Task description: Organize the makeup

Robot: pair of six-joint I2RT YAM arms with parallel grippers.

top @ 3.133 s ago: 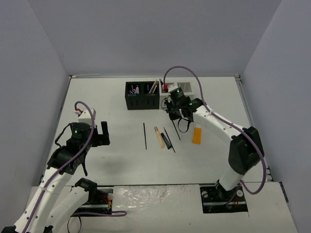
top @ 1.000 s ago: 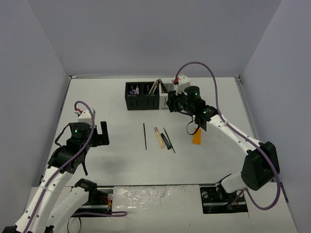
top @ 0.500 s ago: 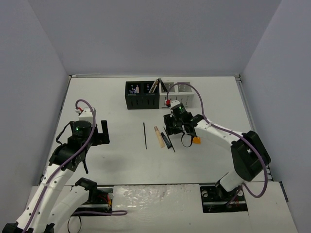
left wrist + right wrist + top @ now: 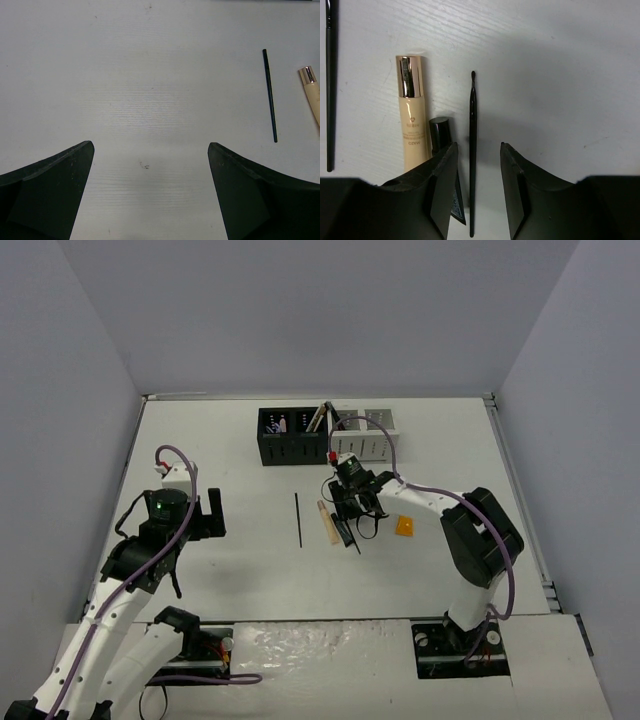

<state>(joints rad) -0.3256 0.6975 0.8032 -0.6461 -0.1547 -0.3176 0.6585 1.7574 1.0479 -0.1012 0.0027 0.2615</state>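
On the table lie a thin black pencil (image 4: 298, 520), a tan tube (image 4: 326, 522), a small black tube (image 4: 343, 531) and a flat orange tube (image 4: 404, 526). My right gripper (image 4: 349, 508) hangs low over this row. In the right wrist view it (image 4: 477, 146) is open, its fingers (image 4: 442, 185) standing either side of a thin black brush (image 4: 473, 150) without touching it. The tan tube (image 4: 411, 115) and black tube (image 4: 440, 132) lie just left of the brush. My left gripper (image 4: 150, 150) is wide open over bare table, nothing between its fingers.
A black slotted organizer (image 4: 292, 450) and a white one (image 4: 365, 445) stand side by side at the back, with lilac items and pencils sticking out of the black one. Grey walls close the table in on three sides.
My right arm has come away from the white organizer, toward the near left, down onto the row of makeup. The orange tube is partly hidden by that arm. The left arm has stayed put.
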